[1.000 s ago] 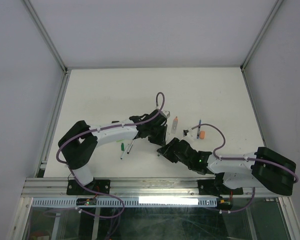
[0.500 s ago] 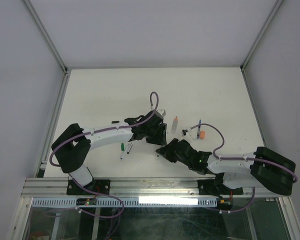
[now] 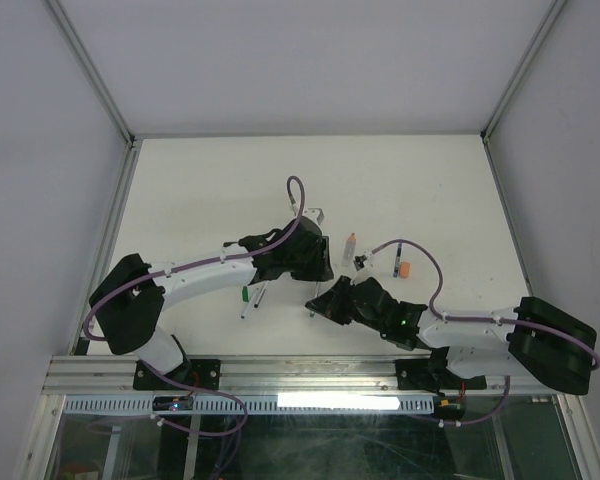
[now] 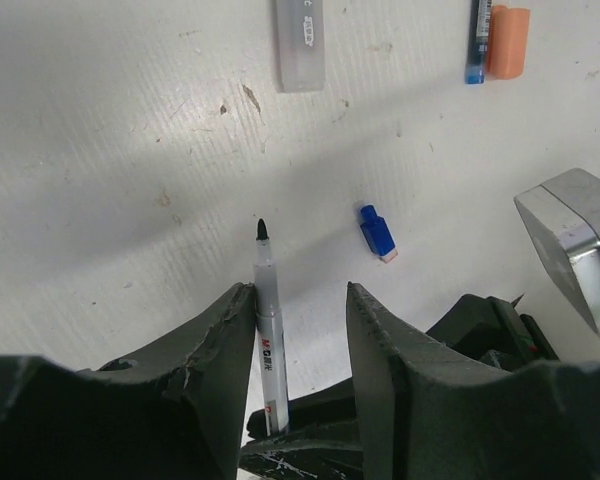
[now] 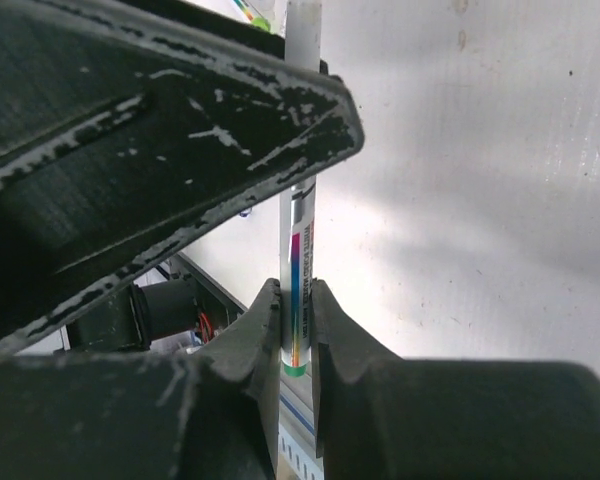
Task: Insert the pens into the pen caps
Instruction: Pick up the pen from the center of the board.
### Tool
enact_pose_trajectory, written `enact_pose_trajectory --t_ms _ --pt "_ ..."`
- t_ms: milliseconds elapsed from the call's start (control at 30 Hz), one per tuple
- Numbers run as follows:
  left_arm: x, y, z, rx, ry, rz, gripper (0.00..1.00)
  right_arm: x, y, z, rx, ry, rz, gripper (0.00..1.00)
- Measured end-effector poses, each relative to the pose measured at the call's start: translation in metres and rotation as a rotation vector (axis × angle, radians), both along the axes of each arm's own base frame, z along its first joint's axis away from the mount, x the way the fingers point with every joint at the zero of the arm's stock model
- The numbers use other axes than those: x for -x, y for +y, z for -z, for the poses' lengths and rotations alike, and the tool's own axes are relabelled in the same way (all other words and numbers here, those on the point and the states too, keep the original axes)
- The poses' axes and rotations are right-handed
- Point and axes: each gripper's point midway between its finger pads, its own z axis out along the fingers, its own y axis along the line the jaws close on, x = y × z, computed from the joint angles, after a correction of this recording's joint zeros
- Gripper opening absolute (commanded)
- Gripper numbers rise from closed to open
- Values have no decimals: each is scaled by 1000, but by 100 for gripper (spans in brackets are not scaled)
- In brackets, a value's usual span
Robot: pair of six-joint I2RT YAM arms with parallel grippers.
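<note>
My right gripper (image 5: 295, 292) is shut on the lower end of a white pen (image 5: 300, 240) with a rainbow stripe and holds it upright. The same pen (image 4: 264, 300), black tip up, stands between the jaws of my left gripper (image 4: 300, 292), which is open; the barrel touches the left finger (image 4: 220, 340). In the top view the two grippers meet near the table's middle, left (image 3: 308, 268) above right (image 3: 320, 302). A blue cap (image 4: 377, 230) lies just beyond. An orange cap (image 4: 507, 40) lies beside a blue-tipped pen (image 4: 477, 45). A translucent bottle with an orange tip lies further off.
Two more pens (image 3: 253, 298) and a green cap (image 3: 244, 293) lie left of the grippers under the left forearm. A shiny metal block (image 4: 580, 240) shows at the right edge of the left wrist view. White walls ring the table (image 3: 200, 180).
The left arm has swung leftwards and its gripper has risen a little over the right gripper. The right gripper has edged left with the pen.
</note>
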Motion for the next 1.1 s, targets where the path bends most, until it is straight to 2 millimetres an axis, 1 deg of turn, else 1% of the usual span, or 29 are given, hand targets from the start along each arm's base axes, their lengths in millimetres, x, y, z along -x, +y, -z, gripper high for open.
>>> enact_pose_trajectory --t_ms 200,267,367,467,567,733,833,933,1100 --pt "3 3 6 -3 8 -5 36 0 -2 -6 15 -56 -32 0" --pt "4 6 8 -8 13 -8 30 0 -3 -10 14 -76 -39 0" --pt "6 8 10 -9 17 -9 19 1 -5 -16 13 -99 -48 0" --pt "6 6 4 11 9 -11 10 1 -5 -18 18 -109 -54 0" --pt "6 4 -3 29 -1 -13 0 0 -5 -21 20 -115 -56 4" --pt "5 7 -8 37 -15 -25 0 -2 -4 -26 26 -125 -54 17" --pt "4 8 -11 44 -26 -33 0 -3 -3 -28 30 -131 -50 24" --pt "3 7 -15 54 -36 -37 0 -7 -4 -29 40 -138 -32 27" --pt "0 8 -22 70 -53 -56 0 -13 -5 -32 43 -155 0 28"
